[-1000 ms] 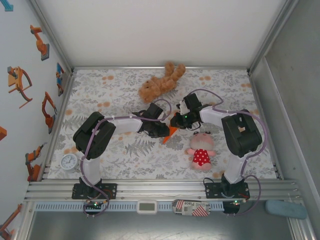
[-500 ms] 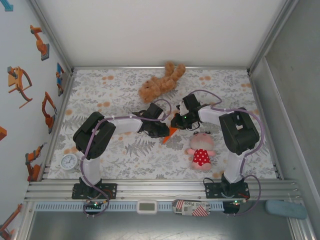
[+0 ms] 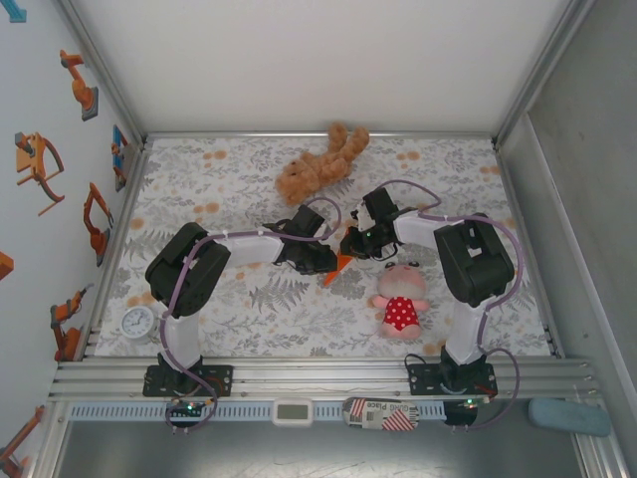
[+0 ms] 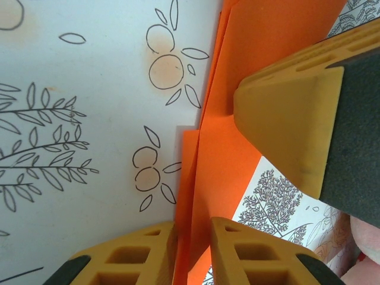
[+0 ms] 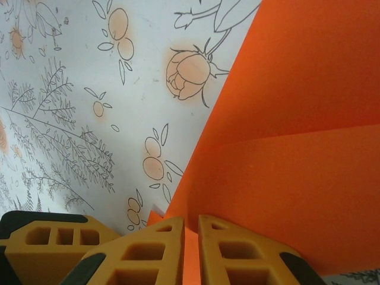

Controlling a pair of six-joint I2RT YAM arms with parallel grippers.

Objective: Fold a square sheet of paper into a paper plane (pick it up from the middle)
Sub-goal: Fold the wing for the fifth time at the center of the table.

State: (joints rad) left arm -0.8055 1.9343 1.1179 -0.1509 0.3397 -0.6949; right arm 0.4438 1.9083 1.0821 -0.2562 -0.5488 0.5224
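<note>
pincers (image 4: 193,231) (image 5: 191,225) (both tight) on paper plane (image 5: 297,148)

Left arm (image 3: 189,271) and right arm (image 3: 476,261), black joints, white links, lilac cables (image 3: 406,183), yellow hollow-celled fingers (image 5: 148,252)

White back wall (image 3: 318,60) is closing off the far side, plain and evenly lit. Left wall (image 3: 40,259) is carrying orange robot-arm stickers (image 3: 38,164). Grey panel (image 3: 587,149) is running down the right side. Aluminium posts (image 3: 100,70) are framing the corners. Floral cloth (image 3: 249,309) is covering the table, with grey ferns and pale orange blossoms; up close the print is showing line-drawn leaves and fruit. Slotted aluminium rails (image 3: 318,378) are spanning the near edge. Light is falling soft and diffuse, throwing faint shadows.
</note>
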